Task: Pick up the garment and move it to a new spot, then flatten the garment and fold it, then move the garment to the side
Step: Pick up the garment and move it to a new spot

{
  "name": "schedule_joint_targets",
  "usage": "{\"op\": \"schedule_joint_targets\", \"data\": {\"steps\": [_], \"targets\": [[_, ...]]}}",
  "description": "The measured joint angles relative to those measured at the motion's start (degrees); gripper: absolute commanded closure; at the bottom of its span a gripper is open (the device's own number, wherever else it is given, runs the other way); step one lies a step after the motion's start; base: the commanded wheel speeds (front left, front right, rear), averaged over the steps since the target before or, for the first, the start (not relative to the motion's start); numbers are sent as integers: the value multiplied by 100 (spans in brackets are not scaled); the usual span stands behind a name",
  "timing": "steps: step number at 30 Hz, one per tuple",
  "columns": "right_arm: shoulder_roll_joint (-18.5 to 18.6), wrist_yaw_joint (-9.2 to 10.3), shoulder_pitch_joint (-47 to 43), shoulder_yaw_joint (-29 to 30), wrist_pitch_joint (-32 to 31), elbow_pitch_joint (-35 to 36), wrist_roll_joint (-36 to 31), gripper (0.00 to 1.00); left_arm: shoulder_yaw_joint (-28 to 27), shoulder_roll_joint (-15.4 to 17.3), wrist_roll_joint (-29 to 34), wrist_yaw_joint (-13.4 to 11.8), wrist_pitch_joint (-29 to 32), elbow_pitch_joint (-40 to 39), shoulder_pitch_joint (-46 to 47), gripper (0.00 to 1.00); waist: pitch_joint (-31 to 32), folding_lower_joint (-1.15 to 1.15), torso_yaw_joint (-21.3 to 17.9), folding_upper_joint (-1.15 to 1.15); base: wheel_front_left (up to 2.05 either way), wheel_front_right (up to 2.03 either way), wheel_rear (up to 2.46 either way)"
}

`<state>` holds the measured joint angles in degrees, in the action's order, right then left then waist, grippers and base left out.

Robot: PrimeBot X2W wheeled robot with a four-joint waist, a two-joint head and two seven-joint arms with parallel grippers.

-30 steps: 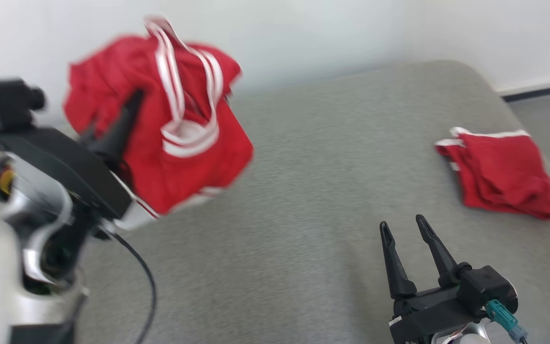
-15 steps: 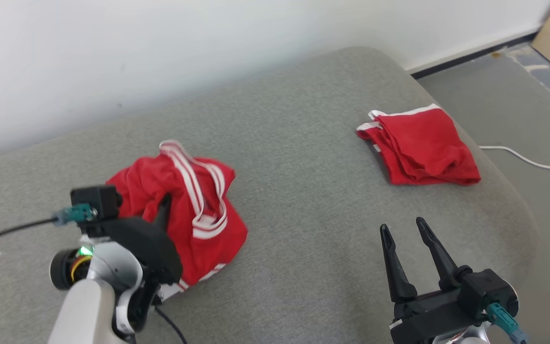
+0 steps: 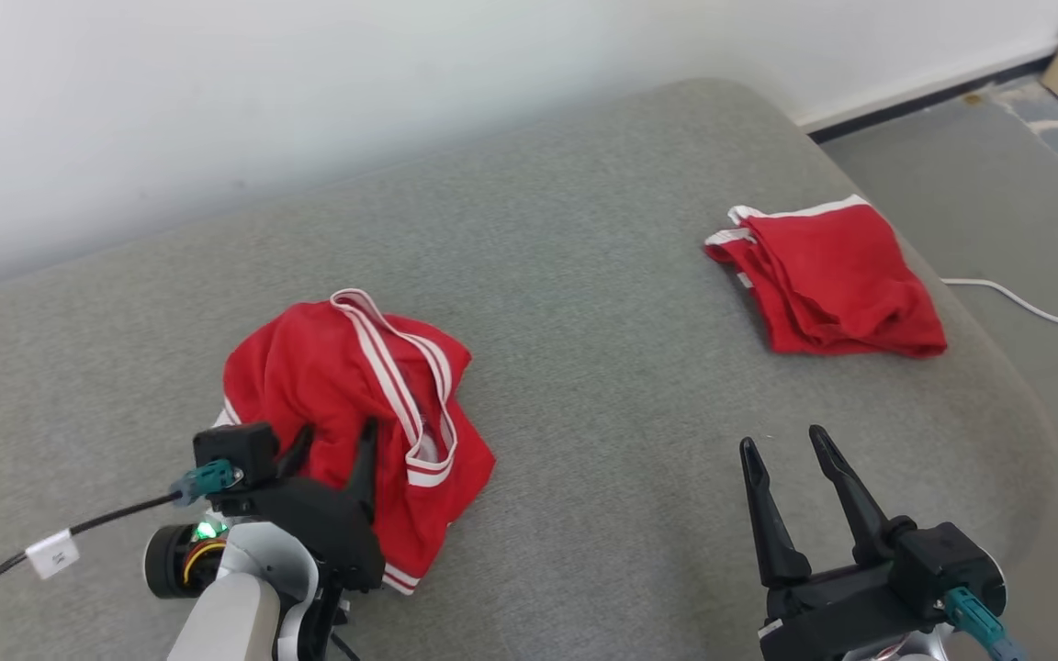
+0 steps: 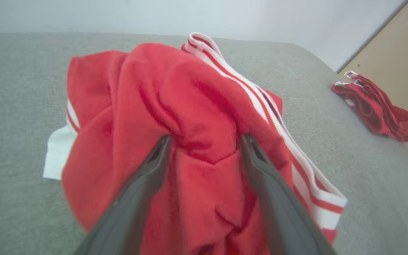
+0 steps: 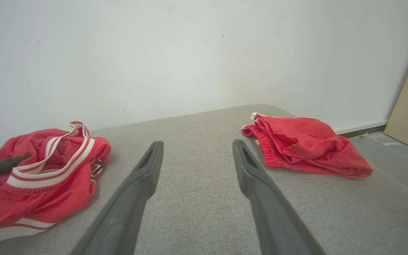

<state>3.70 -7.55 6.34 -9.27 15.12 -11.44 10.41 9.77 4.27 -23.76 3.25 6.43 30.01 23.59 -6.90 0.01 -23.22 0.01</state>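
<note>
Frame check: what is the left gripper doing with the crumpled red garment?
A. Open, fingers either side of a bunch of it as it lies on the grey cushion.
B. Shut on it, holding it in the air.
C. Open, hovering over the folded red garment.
A: the left gripper has its fingers wide apart around a bunch of the crumpled garment, which rests on the grey cushion.

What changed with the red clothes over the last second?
The left gripper brought the crumpled red garment down from the air onto the grey cushion and opened, letting it go; its fingers straddle a fold. The right gripper stayed open and empty, and the folded red garment stayed put.
</note>
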Motion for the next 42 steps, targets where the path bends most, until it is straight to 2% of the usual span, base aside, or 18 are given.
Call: {"op": "schedule_joint_targets", "data": {"steps": [3,9,15,18,21,24,31,42], "targets": [[29,0,-55,43,0,-9,0,0,8,-12,3,-11,-423,-14,5,0,32,0,154,0,0,0,0],[65,0,-158,205,0,18,-4,0,64,5,23,137,-1307,-463,-242,0,123,0,527,0,0,0,0],[90,0,-303,367,0,41,-36,0,-64,149,159,31,-1957,-1004,-915,0,268,-1,929,0,0,0,0],[96,0,-383,464,0,53,-44,0,-138,204,285,-34,-2080,-1291,-1282,0,351,-1,1130,0,0,0,0],[134,0,-474,471,-2,40,-80,0,-422,250,402,-218,-2131,-1623,-1766,0,466,-1,1394,0,0,0,0],[200,0,-492,441,-3,8,-98,0,-686,229,528,-215,-2147,-2022,-2084,0,552,-1,1567,-1,0,0,0],[291,0,-589,423,-2,-172,-144,0,-1059,100,983,-13,-2147,-2317,-2725,0,745,-2,1837,-1,0,0,0],[399,0,-672,190,0,-487,-279,0,-1552,7,1210,238,-2147,-2017,-3068,0,894,-1,1936,0,0,0,0]]}}
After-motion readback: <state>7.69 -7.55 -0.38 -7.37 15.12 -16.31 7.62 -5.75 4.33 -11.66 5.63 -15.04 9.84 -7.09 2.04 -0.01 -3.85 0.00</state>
